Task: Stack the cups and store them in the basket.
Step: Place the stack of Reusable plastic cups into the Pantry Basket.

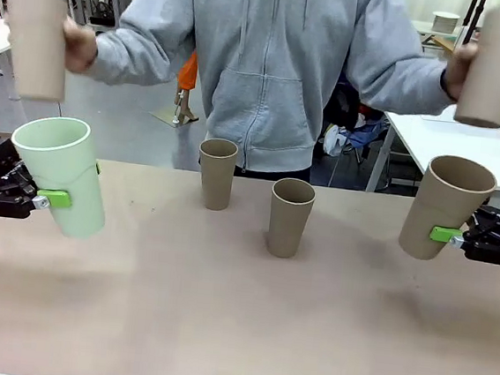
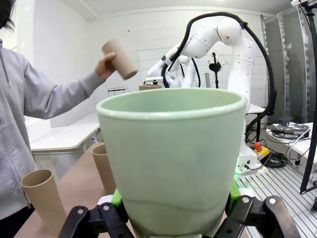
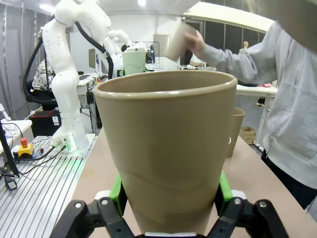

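Left gripper [image 1: 50, 197] grips green cup [image 1: 61, 174], right gripper [image 1: 445, 234] grips brown cup [image 1: 446, 206]. Person [image 1: 271, 65] holds 2 raised cups [image 1: 499, 70]; 2 table cups [image 1: 290, 216] stand mid. Nothing stacked yet, prob. early.

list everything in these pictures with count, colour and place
mint cup: 1, pale green, tilted, off the table at its left end
tan cups: 5, tan; one tilted at the right end, two upright mid-table, two raised
table: 1, light brown
person: 1, grey hoodie, far side
hands: 2, each holding a raised cup
left gripper: black, green pads, shut on mint cup
right gripper: same, shut on a tan cup
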Available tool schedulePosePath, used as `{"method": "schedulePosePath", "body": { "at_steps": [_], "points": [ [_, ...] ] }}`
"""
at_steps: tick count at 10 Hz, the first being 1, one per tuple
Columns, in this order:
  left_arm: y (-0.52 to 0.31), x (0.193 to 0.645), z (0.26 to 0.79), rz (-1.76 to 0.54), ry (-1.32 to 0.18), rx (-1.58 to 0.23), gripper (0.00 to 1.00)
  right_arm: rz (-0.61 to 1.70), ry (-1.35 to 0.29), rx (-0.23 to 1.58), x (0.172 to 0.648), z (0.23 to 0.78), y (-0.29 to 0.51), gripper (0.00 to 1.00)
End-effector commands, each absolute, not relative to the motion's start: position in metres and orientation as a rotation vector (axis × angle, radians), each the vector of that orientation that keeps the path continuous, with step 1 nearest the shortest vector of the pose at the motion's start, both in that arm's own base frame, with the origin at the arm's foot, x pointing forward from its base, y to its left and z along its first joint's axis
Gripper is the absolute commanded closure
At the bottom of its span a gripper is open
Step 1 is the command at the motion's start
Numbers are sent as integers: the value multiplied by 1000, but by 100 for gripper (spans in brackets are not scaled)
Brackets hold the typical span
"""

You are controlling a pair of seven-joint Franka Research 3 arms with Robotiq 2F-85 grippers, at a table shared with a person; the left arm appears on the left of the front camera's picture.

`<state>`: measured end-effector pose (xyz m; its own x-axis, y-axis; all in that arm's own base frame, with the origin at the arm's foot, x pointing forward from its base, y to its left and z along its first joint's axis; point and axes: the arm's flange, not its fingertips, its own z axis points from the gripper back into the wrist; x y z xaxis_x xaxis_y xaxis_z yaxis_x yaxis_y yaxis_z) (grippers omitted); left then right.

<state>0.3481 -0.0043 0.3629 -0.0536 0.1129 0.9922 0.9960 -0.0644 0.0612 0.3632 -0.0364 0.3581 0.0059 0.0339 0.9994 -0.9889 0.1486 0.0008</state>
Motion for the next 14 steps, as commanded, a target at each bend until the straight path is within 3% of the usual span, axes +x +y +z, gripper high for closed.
{"method": "schedulePosePath", "body": {
  "at_steps": [1,14],
  "points": [
    [-4,348,364,-1254,-1300,-1315,15,1118,-1257,1076,363,360,-35,16],
    [-4,348,364,-1254,-1300,-1315,15,1118,-1257,1076,363,360,-35,16]
  ]
}}
